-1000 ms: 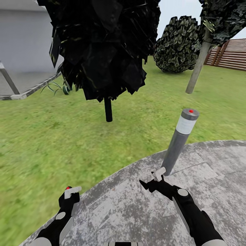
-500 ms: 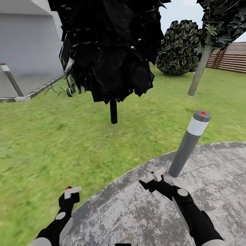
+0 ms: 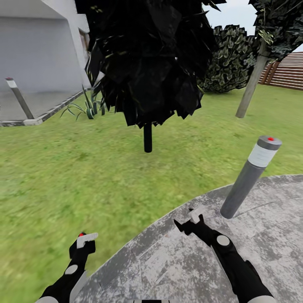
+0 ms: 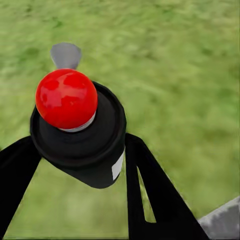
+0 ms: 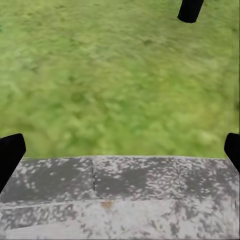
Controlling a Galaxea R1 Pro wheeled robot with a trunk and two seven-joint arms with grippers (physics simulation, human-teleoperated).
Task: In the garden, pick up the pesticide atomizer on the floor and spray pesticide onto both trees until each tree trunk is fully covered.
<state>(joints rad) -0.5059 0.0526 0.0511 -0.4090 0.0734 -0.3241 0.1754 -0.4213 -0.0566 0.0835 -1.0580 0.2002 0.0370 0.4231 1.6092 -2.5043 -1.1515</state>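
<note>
The left gripper (image 4: 75, 165) was clamped on the pesticide atomizer (image 4: 77, 135), its two black fingers (image 4: 150, 195) pressed against the dark round body from either side, with the glossy red top (image 4: 66, 98) standing clear above them and a small grey nozzle tip (image 4: 65, 55) poking out past it. A pale patch showed on the bottle's side, too small to read as a label, and I could make out no writing anywhere. In the head view that left gripper (image 3: 82, 244) hung low over the lawn (image 3: 63, 168), just off the curved edge of the stone floor (image 3: 176, 261), the atomizer's red top a tiny dot at its tip. The right gripper (image 3: 190, 219) was held over the paving near that same curved edge, its jaws spread wide with nothing between them; from its wrist the two dark fingertips (image 5: 11, 152) sat far apart over grey stone and grass. Just beside it, on the paving's rim, stood a leaning grey bollard light (image 3: 250, 176) with a white band and red dot on its cap. Farther out on the grass rose a black-foliaged tree (image 3: 147, 63) on a thin dark stem, a pale tree trunk (image 3: 251, 86) to the right, a brown slatted fence (image 3: 288, 71) behind it, and a second bollard (image 3: 19, 97) by a grey building (image 3: 38, 46).
</note>
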